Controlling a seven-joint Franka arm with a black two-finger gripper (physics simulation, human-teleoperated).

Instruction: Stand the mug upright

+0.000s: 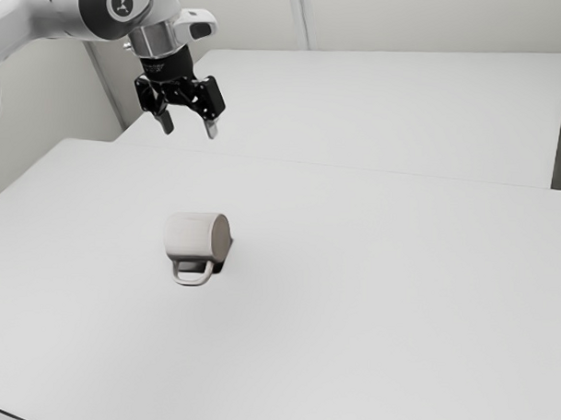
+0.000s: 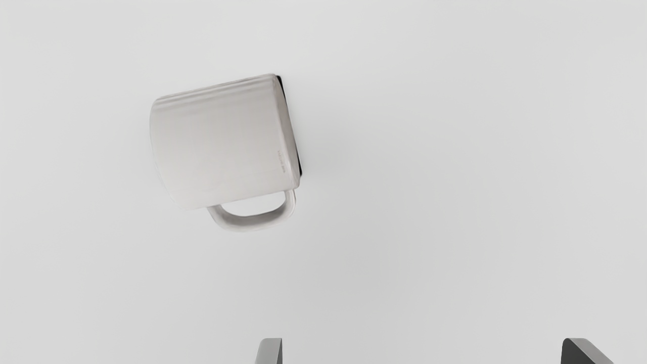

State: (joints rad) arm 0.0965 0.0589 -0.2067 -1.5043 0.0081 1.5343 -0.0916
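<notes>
Hanging above the pale surface with jaws open, leaving a wide gap between the 2 fingertips. Pointing downward in the exterior view, well apart from the mug and holding only air. Joined above to a white arm, reaching in from the exterior view's upper left and bearing a dark round emblem.

Outward to the mug: lying on its side on the surface, off-white, long side down, not upright. In the exterior view, turned with 1 end, a darker oval, toward the exterior view's right; cannot tell whether mouth or base. Equipped with 1 handle, sticking out from the side nearest the exterior camera, a dark shadow just beside it. In the wrist view, seen with the handle on the side toward the fingertips, well apart from both. Marked with faint ridges along the side opposite the handle, plus tiny print near 1 end, too small to read.

Farther out, bounded beyond a thin seam by a pale flat panel, then by pale walls behind. Crossed by a dark line at the exterior view's lower left corner.
</notes>
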